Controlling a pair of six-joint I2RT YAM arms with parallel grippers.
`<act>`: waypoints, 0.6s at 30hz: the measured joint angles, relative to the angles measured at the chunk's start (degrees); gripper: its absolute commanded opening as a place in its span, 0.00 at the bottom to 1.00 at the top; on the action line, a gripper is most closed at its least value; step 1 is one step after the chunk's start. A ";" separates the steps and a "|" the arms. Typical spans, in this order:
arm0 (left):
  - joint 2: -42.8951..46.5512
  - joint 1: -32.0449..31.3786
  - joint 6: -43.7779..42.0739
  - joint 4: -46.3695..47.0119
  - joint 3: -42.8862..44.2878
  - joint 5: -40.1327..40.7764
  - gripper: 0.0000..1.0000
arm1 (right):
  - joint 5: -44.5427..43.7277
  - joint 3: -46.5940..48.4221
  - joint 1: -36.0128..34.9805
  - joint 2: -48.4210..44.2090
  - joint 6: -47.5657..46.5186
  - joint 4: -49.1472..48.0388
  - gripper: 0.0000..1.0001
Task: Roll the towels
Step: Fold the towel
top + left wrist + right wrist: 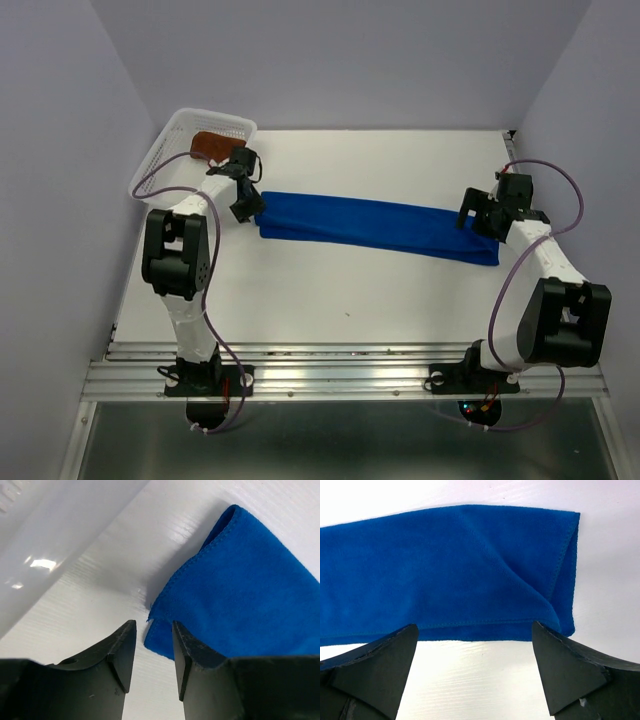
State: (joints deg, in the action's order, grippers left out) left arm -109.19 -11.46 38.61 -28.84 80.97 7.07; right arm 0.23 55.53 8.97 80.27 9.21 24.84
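The blue towel (pixel 375 228) lies flat on the table (pixel 330 290), folded lengthwise into a long strip that runs from 9 o'clock to about 4 o'clock across the middle; no turn of a roll shows in it, so I judge the step in hand to be the take-up of an end before rolling begins; the left gripper (pixel 153 630) hangs just short of the strip's 9 o'clock end, its fingers apart by a narrow gap with the towel's corner showing between them and nothing grasped, the rest of the towel lying just past the tips toward 1 o'clock in the wrist view; the right gripper (pixel 474 630) hovers over the opposite end, fingers spread wide and released, the folded corner with its loose upper layer at 1 o'clock of its view; the next move probably calls for one gripper to pinch every layer at its end and turn it over onto the strip, and a loose layer could slip out; the rust-brown towel (pixel 210 146) sits inside the white basket (pixel 170 150) at 10 o'clock, unrolled as far as can be told; nothing lies on the strip.
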 measured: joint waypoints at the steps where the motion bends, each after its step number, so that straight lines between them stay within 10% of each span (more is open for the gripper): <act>1: -0.55 -0.02 0.07 0.61 0.00 -0.02 0.45 | 0.00 0.00 0.00 0.00 0.00 0.00 1.00; 7: -5.03 -0.07 0.22 2.67 0.17 -0.83 0.43 | -0.44 -0.13 0.00 0.00 -0.24 -0.02 1.00; 13: -5.97 0.35 0.28 4.87 0.28 -2.78 0.01 | -0.96 -0.13 0.02 0.02 -0.39 -0.02 1.00; 18: -6.03 0.39 0.20 5.57 0.28 -3.78 0.00 | -1.53 -0.15 0.02 0.02 -0.39 -0.02 1.00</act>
State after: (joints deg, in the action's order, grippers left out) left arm -115.22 -11.07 38.81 -23.27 81.25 3.29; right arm -1.30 55.37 8.99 80.29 8.82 24.82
